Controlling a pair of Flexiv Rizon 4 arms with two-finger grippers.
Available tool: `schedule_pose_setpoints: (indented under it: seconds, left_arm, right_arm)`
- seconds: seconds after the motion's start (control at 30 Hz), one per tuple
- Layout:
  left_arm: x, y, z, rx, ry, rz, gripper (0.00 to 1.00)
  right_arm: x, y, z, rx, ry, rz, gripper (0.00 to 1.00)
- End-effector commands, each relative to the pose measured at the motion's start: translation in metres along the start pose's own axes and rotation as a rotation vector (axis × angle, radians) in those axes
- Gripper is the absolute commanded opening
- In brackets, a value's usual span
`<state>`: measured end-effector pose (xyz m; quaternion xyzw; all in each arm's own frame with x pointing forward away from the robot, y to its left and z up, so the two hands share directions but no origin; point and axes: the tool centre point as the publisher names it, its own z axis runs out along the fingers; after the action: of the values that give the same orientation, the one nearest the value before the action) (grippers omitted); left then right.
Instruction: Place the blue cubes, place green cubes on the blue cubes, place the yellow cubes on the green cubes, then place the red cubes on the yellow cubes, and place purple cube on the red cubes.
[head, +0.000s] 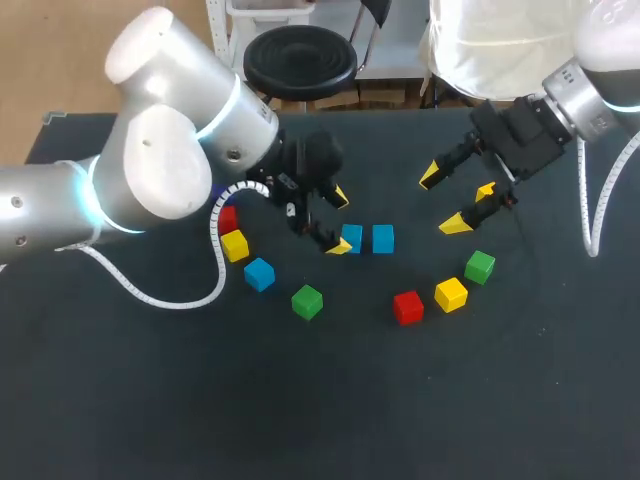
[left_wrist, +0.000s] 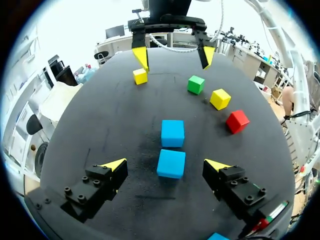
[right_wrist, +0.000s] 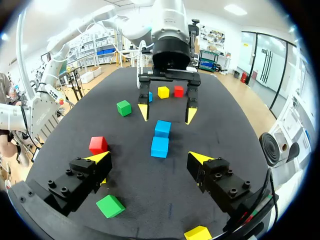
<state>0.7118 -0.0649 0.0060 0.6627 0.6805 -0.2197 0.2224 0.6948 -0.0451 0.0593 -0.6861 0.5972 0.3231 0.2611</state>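
Observation:
Two blue cubes (head: 351, 238) (head: 383, 239) sit side by side mid-table. My left gripper (head: 340, 221) hangs open just left of them. In the left wrist view the nearer blue cube (left_wrist: 171, 163) lies between its open fingertips, untouched, and the second blue cube (left_wrist: 172, 133) is just ahead. My right gripper (head: 444, 200) stands open, empty, up and to the right of the pair; in its wrist view both blue cubes (right_wrist: 160, 146) (right_wrist: 162, 128) lie ahead. A third blue cube (head: 259, 273) sits to the left.
Left cluster: red cube (head: 228, 218), yellow cube (head: 235, 245), green cube (head: 307, 301). Right cluster: red cube (head: 408, 307), yellow cube (head: 451, 294), green cube (head: 480, 266). Another yellow cube (left_wrist: 140, 76) lies by the right gripper.

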Motion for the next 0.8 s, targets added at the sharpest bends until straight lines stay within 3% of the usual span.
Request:
schedule_pose_setpoints:
  seconds: [0.03, 0.8]
  left_arm:
    - [0.0015, 0.0104, 0.0066, 0.010, 0.011, -0.003, 1.00]
    - [0.0090, 0.0128, 0.0136, 0.030, 0.021, -0.025, 1.00]
  right_arm:
    - [-0.0002, 0.0000, 0.0001, 0.000, 0.001, 0.000, 1.00]
    - [-0.0002, 0.0000, 0.0001, 0.000, 0.001, 0.000, 1.00]
